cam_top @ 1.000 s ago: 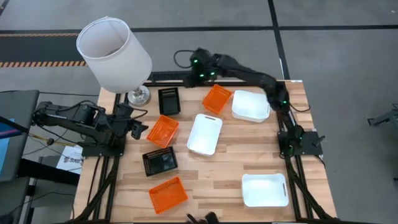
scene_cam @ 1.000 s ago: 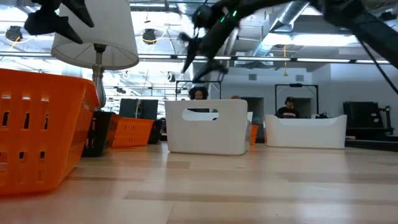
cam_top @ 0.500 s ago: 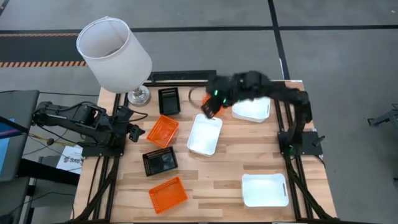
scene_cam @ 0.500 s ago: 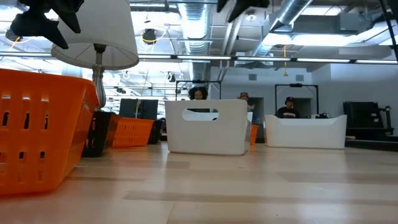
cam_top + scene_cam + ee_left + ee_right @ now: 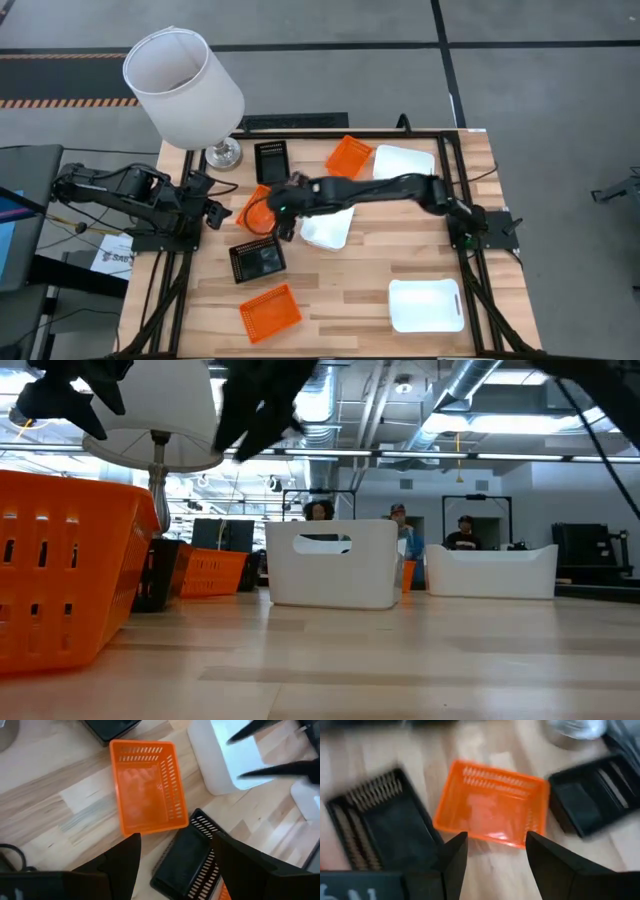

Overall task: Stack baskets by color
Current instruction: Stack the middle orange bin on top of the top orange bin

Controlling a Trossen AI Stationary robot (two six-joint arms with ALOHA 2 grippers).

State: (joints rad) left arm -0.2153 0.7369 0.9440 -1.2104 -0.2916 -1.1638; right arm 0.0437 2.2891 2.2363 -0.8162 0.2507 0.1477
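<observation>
Orange, black and white baskets lie singly on the wooden table (image 5: 360, 270), each flat on its bottom. My right gripper (image 5: 272, 212) hangs open above the orange basket (image 5: 492, 805) at the table's middle left, touching nothing; the black baskets (image 5: 385, 827) (image 5: 585, 795) flank that orange one. My left gripper (image 5: 215, 208) waits open above the table's left edge, looking down on the same orange basket (image 5: 147, 792) with a black basket (image 5: 187, 855) beside it. My right arm crosses over the middle white basket (image 5: 330, 228).
A lamp with a big white shade (image 5: 183, 88) stands at the far left corner. More baskets: orange (image 5: 349, 157) and white (image 5: 403, 168) at the back, orange (image 5: 270, 310) and white (image 5: 426, 305) near the front edge. People sit in the room beyond (image 5: 319, 512).
My right gripper has swept from the table's far edge toward the left and near side, passing over the middle white basket, sinking a little and rolling, and now hangs over the middle-left orange basket. Its fingers stay open. No basket has moved.
</observation>
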